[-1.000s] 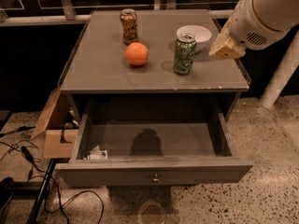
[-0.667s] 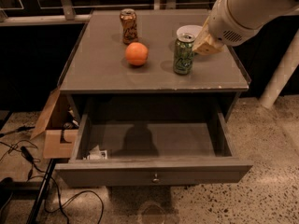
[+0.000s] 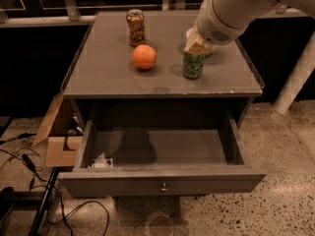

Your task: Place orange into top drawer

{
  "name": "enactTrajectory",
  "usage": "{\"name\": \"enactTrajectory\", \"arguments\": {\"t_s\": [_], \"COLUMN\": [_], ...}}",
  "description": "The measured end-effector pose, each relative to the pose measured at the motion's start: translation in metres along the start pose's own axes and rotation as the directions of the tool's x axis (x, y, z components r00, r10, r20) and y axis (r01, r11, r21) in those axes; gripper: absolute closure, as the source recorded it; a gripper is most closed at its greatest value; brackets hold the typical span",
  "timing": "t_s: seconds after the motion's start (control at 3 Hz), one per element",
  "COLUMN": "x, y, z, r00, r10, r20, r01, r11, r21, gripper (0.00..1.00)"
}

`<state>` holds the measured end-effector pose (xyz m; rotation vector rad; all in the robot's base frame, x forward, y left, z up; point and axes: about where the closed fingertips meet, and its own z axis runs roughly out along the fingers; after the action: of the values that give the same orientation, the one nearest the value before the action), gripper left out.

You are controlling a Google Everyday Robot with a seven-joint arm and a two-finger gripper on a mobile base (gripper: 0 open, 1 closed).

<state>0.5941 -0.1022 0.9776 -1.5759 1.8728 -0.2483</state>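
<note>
The orange (image 3: 144,56) sits on the grey cabinet top (image 3: 108,73), left of centre. The top drawer (image 3: 162,181) is pulled out wide below it, with a small metal knob on its front panel. Its inside is mostly bare, with a small pale wrapper (image 3: 101,162) in the front left corner. My gripper (image 3: 197,47) hangs at the end of the white arm coming in from the upper right. It is over the top of a green can (image 3: 193,65), to the right of the orange and apart from it.
An orange-brown patterned can (image 3: 135,27) stands behind the orange. A white bowl (image 3: 212,50) is mostly hidden behind the arm. A cardboard box (image 3: 56,132) leans at the cabinet's left. Cables (image 3: 29,166) lie on the floor. A white pole (image 3: 295,77) stands at right.
The arm and gripper have moved left across the cabinet top, from beyond the bowl to over the green can. The orange and the drawer have not moved.
</note>
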Motion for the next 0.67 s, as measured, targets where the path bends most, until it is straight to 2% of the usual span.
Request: {"name": "enactTrajectory", "arguments": {"t_s": [0.33,0.67], "x": [-0.004,-0.031], "y": [-0.004,-0.012], "z": [-0.001,0.013], "r00": [1.0,0.997], "r10": [0.012,-0.001], "r20": [0.012,0.082], "r01": [-0.013,-0.003], "r11": [0.9996,0.9991], "r21": [0.026,0.043], "gripper": [1.0,1.0]}}
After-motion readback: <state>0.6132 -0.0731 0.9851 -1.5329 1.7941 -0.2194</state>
